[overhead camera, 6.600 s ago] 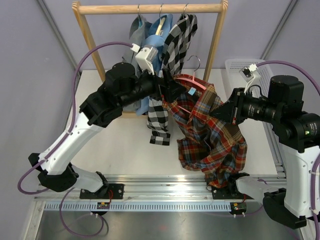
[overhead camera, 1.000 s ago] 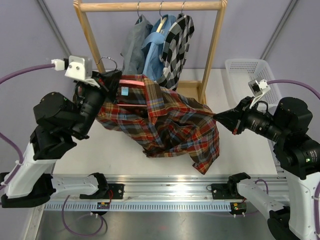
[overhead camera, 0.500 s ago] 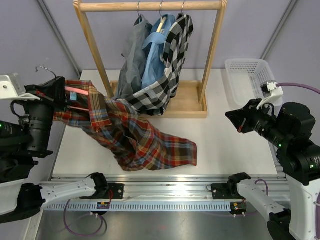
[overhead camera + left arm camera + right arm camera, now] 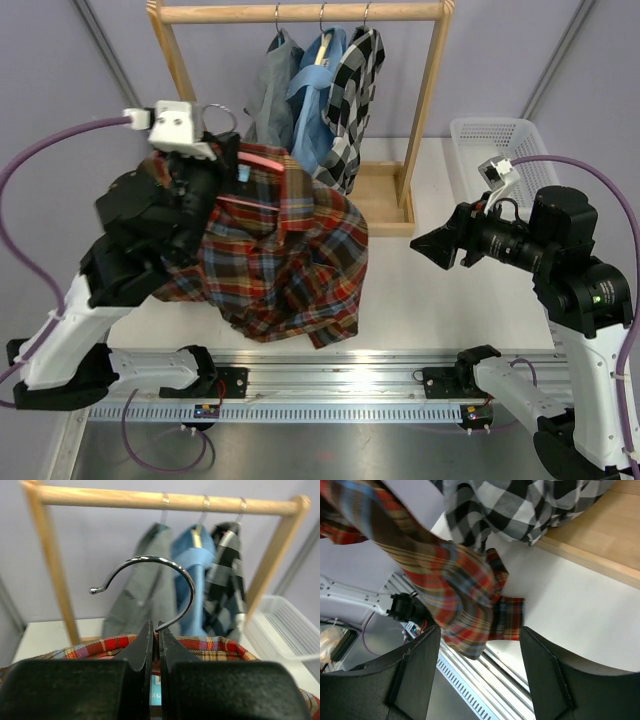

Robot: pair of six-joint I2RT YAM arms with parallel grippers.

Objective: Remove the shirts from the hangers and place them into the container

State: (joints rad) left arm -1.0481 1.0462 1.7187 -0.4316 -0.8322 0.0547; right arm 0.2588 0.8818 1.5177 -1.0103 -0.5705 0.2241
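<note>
Overhead view: the red plaid shirt (image 4: 285, 250) drapes from the pink hanger (image 4: 262, 157) above the table's (image 4: 450, 300) left half, well apart from the white container (image 4: 490, 122) at far right. The left wrist view shows the left gripper (image 4: 155, 627) clamped on the hanger's hook base. The right wrist view shows the right gripper (image 4: 479, 630) spread wide and empty, with the shirt hem beyond it.

White table (image 4: 440, 300), wooden rack base (image 4: 385, 197) at its back, white lattice basket (image 4: 478, 126) at right edge

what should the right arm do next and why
Probably move the open right gripper toward the plaid shirt and close on its nearest edge: the left gripper is shut on the hanger, holding the shirt up, and the right grips nothing.
</note>
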